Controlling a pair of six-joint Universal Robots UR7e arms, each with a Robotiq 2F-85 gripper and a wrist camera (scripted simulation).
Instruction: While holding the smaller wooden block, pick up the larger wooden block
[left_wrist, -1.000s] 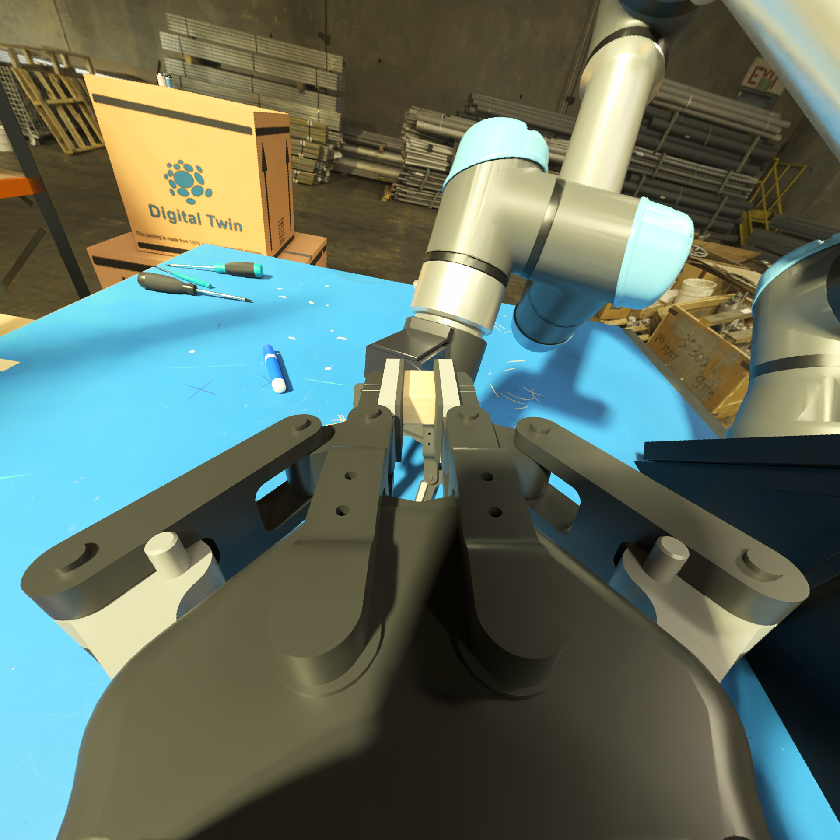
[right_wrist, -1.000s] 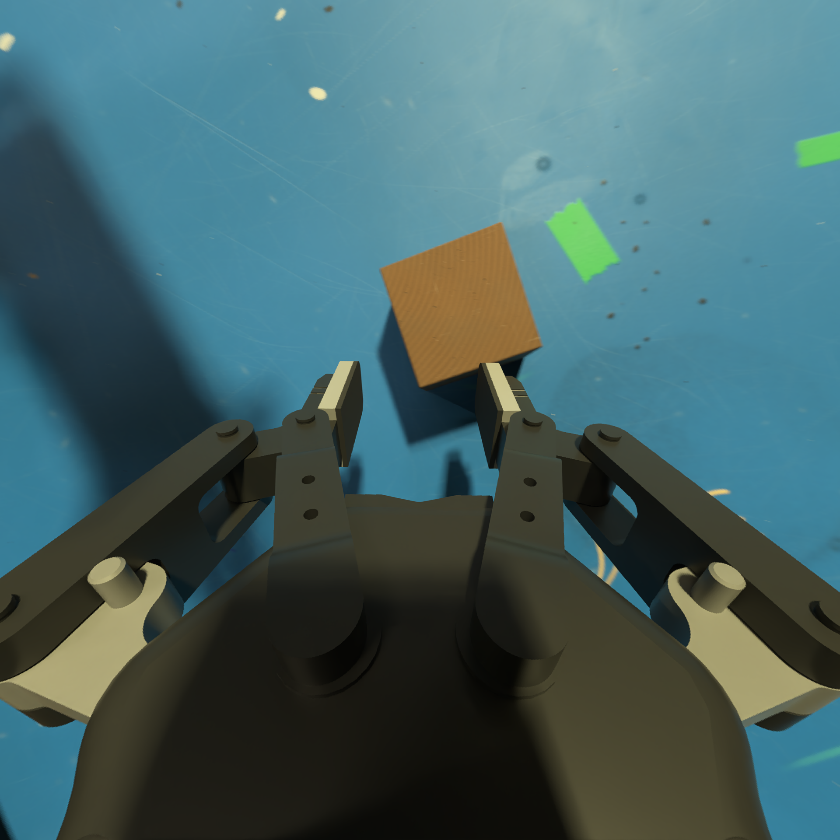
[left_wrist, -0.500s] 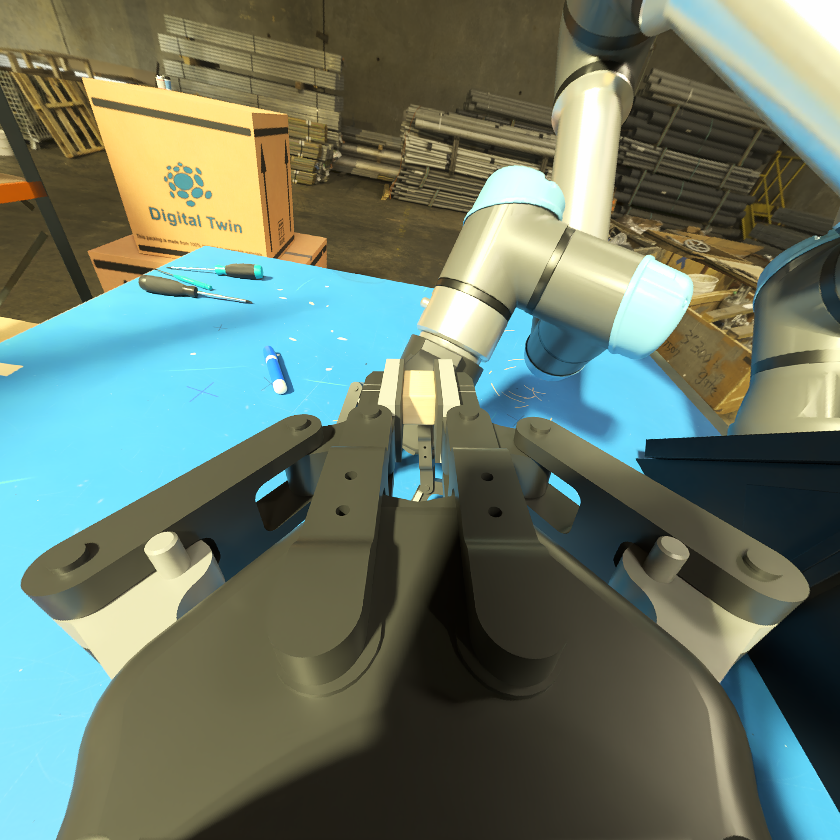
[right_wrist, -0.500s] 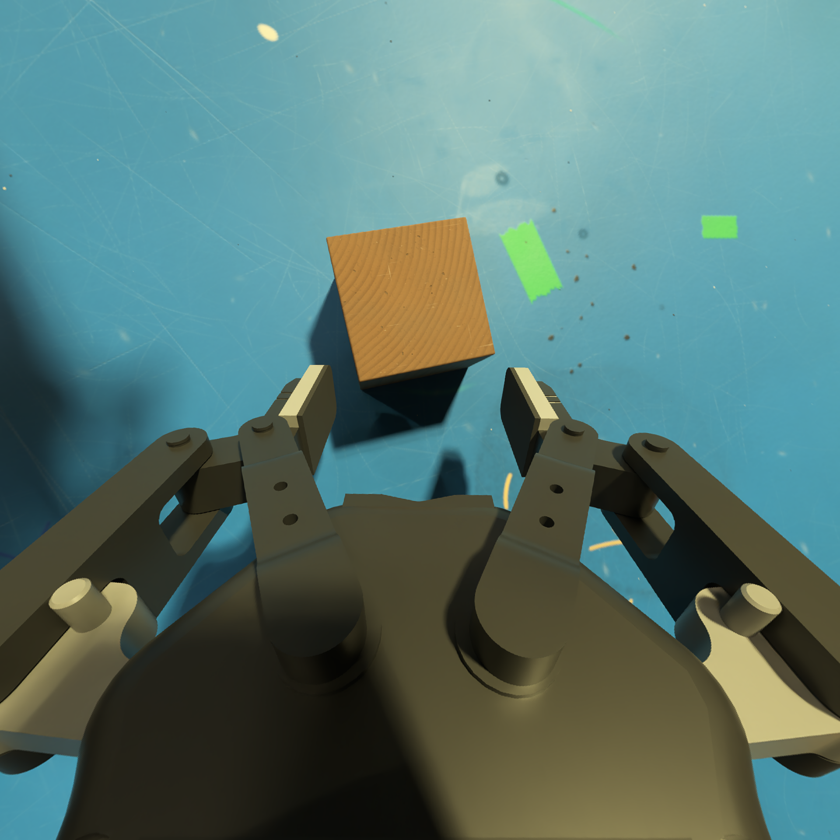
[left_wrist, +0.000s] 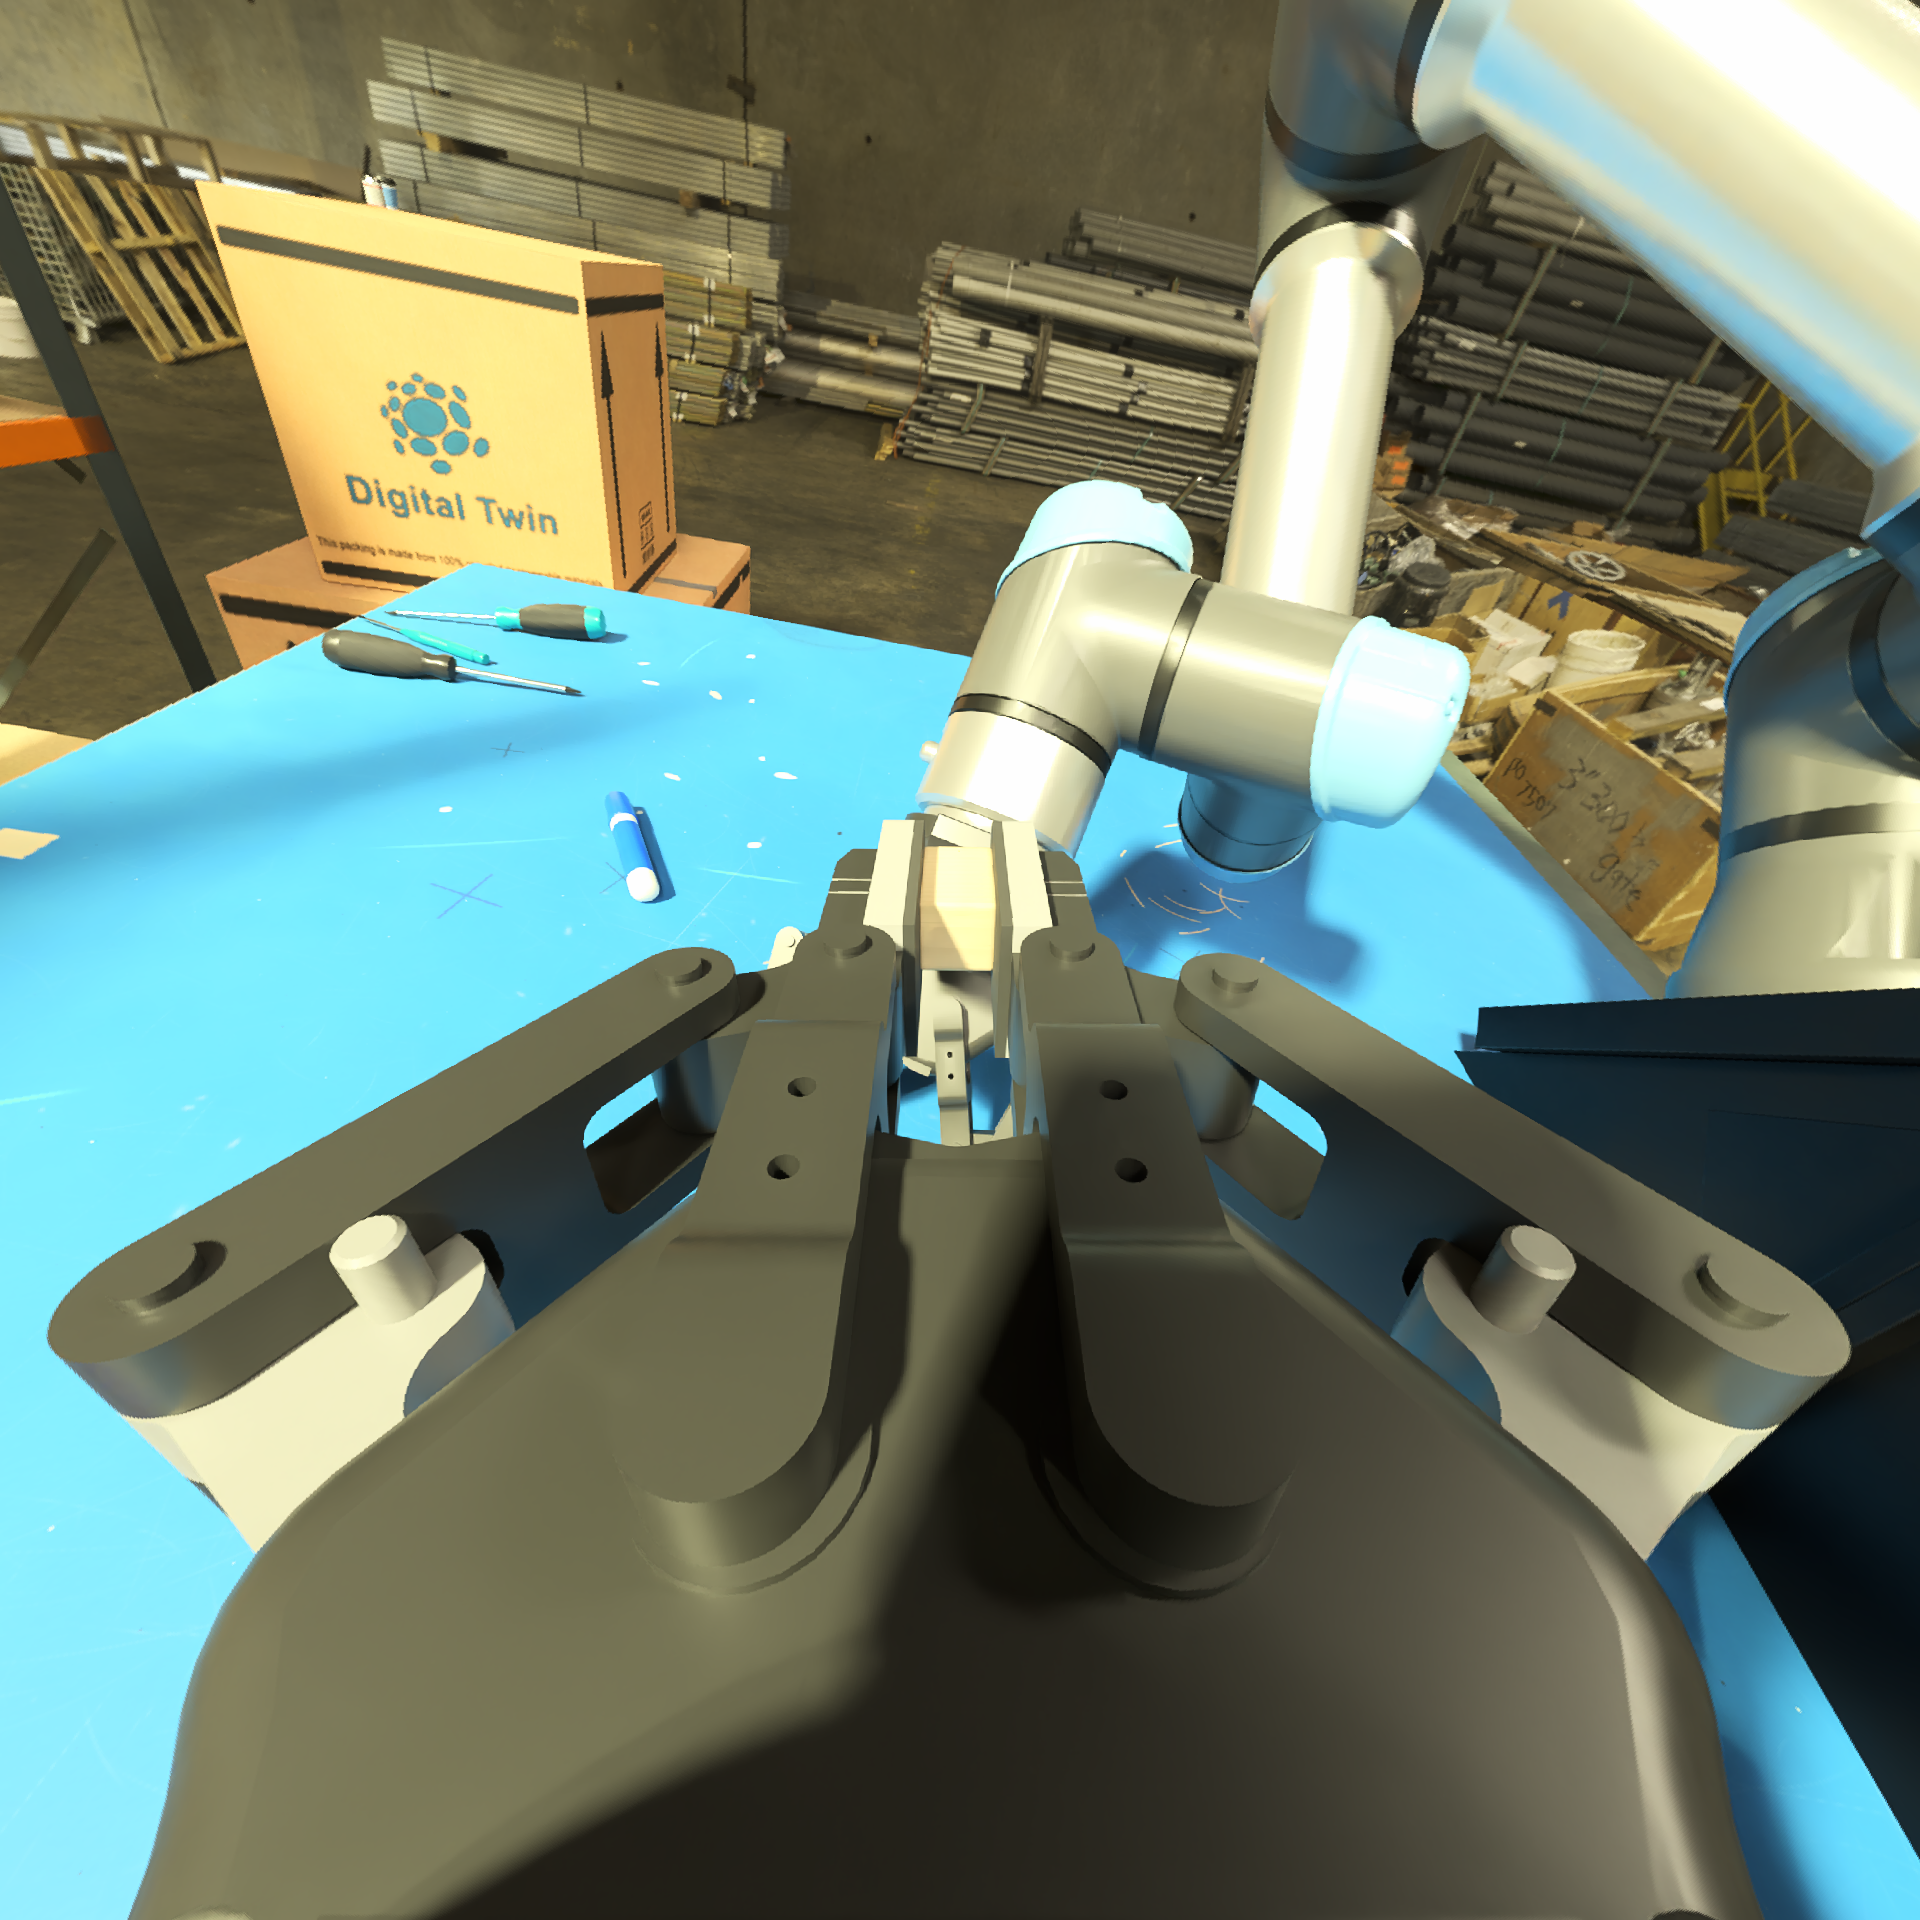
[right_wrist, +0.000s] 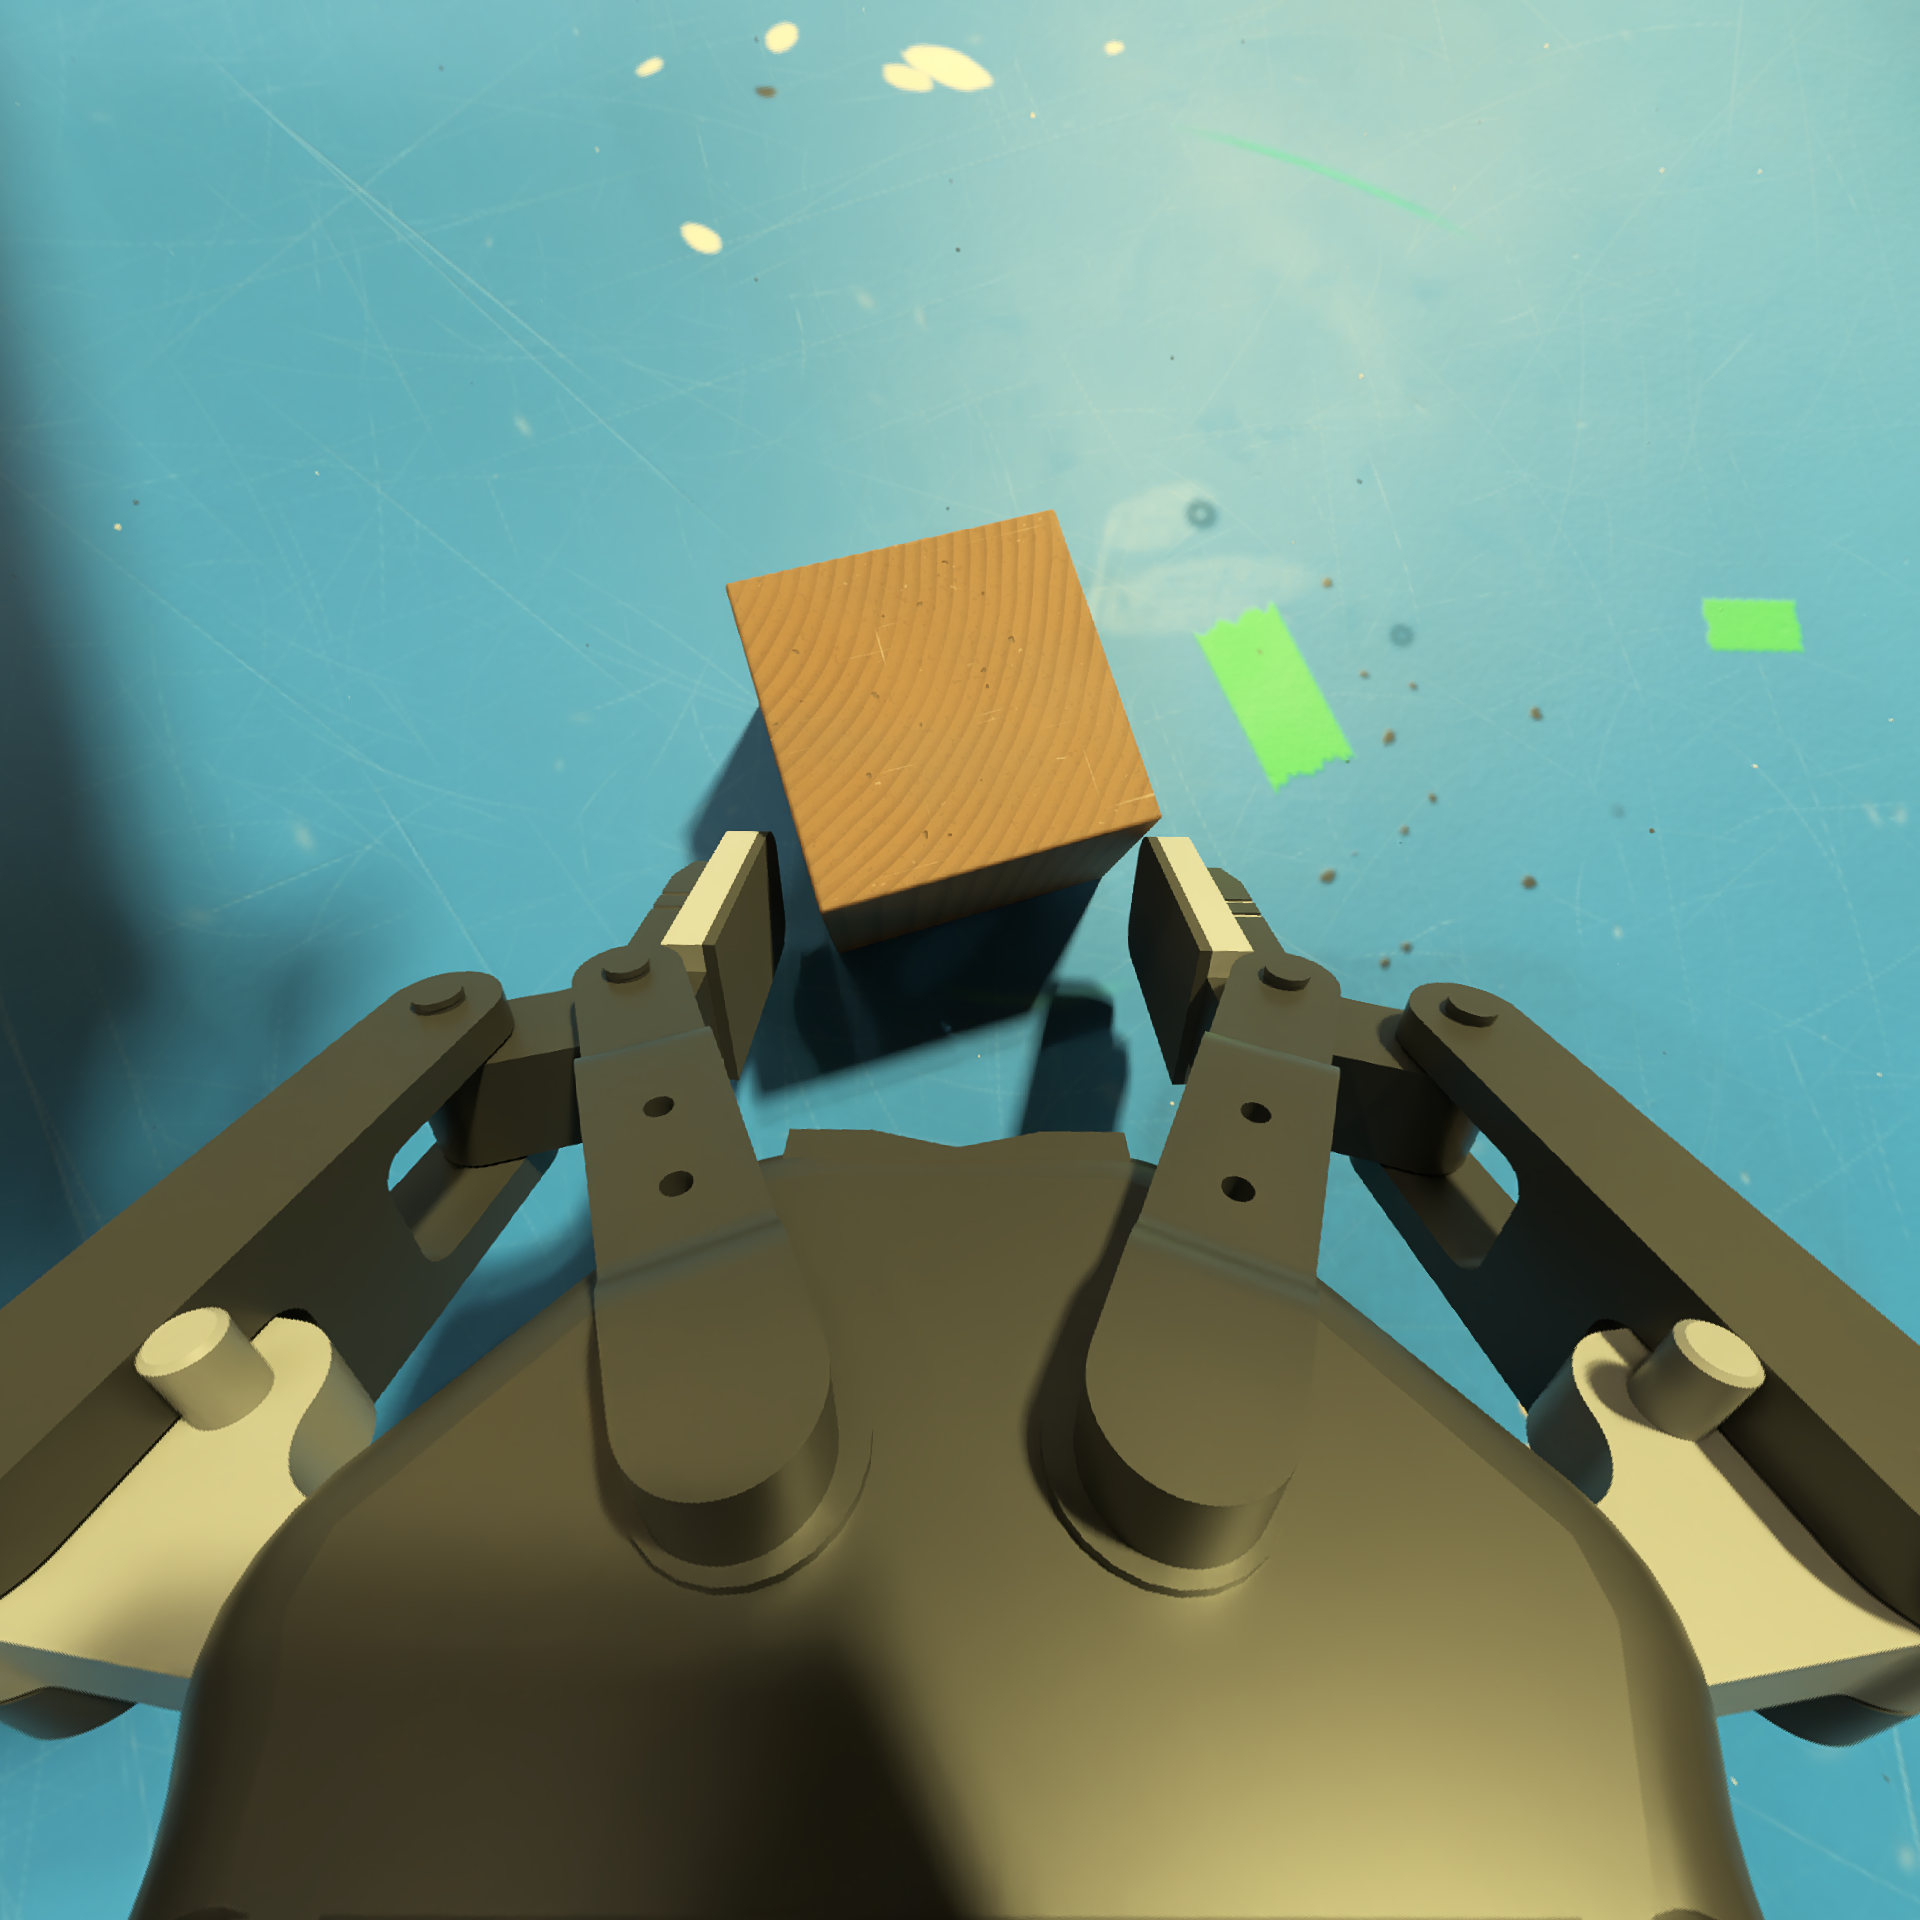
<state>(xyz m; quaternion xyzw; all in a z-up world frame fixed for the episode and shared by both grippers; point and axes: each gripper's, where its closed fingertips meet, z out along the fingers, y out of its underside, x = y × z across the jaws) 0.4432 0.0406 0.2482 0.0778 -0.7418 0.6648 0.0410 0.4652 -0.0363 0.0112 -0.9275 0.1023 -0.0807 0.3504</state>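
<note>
The left gripper (left_wrist: 956, 914) is clamped on the small block (left_wrist: 958, 912), held above the blue table (left_wrist: 312, 935). In the right wrist view, the right gripper (right_wrist: 961, 914) is spread wide, hovering just short of the large block (right_wrist: 940, 717) on the table (right_wrist: 416, 416).

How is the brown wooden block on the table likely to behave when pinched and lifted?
The larger wooden block looks solid and rigid, so it probably won't deform. Its flat faces suggest it won't roll. The open right pincer looks barely wider than it, so an off-centre close might twist it.
</note>
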